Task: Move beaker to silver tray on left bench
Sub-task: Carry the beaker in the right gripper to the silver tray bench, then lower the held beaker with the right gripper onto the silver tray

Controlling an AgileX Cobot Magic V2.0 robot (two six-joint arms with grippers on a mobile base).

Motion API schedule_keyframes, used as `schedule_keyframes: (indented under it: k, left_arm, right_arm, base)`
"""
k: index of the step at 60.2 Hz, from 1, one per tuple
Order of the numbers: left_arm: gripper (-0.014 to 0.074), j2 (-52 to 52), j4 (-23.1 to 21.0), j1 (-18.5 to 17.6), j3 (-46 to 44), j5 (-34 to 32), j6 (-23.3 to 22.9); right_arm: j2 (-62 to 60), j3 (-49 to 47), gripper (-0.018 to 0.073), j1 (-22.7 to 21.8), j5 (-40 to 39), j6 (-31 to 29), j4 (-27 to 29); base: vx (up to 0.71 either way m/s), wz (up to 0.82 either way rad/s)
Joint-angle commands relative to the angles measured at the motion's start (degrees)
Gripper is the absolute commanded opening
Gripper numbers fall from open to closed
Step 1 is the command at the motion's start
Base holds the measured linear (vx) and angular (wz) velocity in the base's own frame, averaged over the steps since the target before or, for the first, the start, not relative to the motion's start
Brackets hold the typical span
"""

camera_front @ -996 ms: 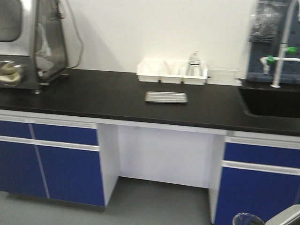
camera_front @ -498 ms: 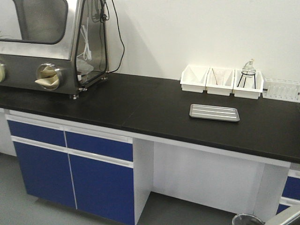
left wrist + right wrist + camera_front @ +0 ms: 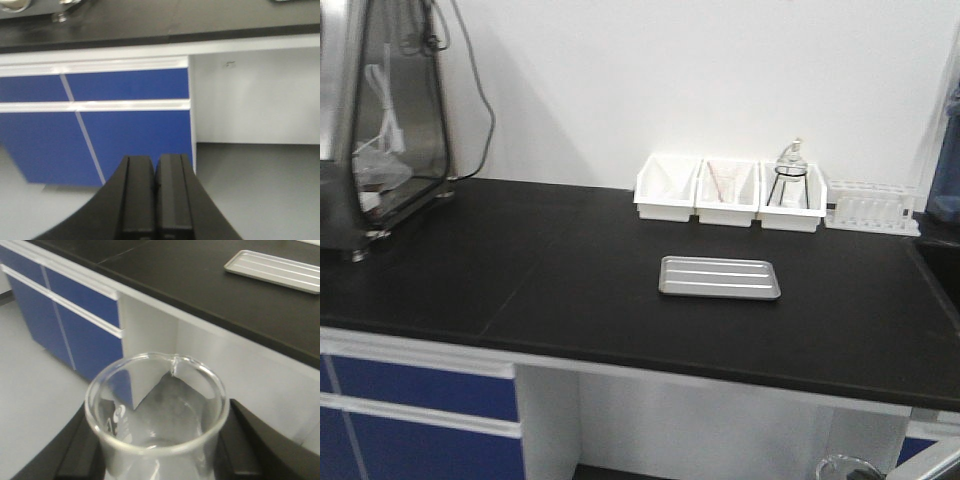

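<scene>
The right gripper point(image 3: 160, 452) is clamping the beaker point(image 3: 156, 412) above table point(image 3: 190, 275) height; the tray point(image 3: 277, 270) is lying ahead and rightward (left gripper point(image 3: 156, 200) is sitting pinched together, empty).

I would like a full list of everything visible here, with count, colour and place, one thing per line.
silver tray: one, shiny grey, middle of the bench
white bins: three, white, row by the wall
flask: one, clear glass, in the rightmost bin
test tube rack: one, white, right of the bins
steel cabinet: one, silver, bench far left
bench: one, black top, blue doors below
beaker: one, clear glass, in the right claw, off the bench
right claw: black, shut on the beaker
left claw: black, shut, holding nothing
</scene>
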Motion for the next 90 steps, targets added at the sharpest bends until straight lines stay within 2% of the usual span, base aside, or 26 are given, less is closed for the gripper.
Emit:
schedule_keyframes:
  k: [1, 90]
  left_arm:
    - [0.0001, -0.42, -0.16, -0.24, 1.14, -4.28, -0.1]
    - [0.0001, -0.42, -0.16, -0.24, 1.14, -4.28, -0.1]
  right_arm:
    - [-0.73, -1.52, -0.001, -0.02, -3.23, -0.08, -0.21]
    - [-0.73, -1.52, -0.001, -0.02, -3.23, -0.08, -0.21]
  base:
    - [0.4, -0.27]
    - [0.33, -0.13]
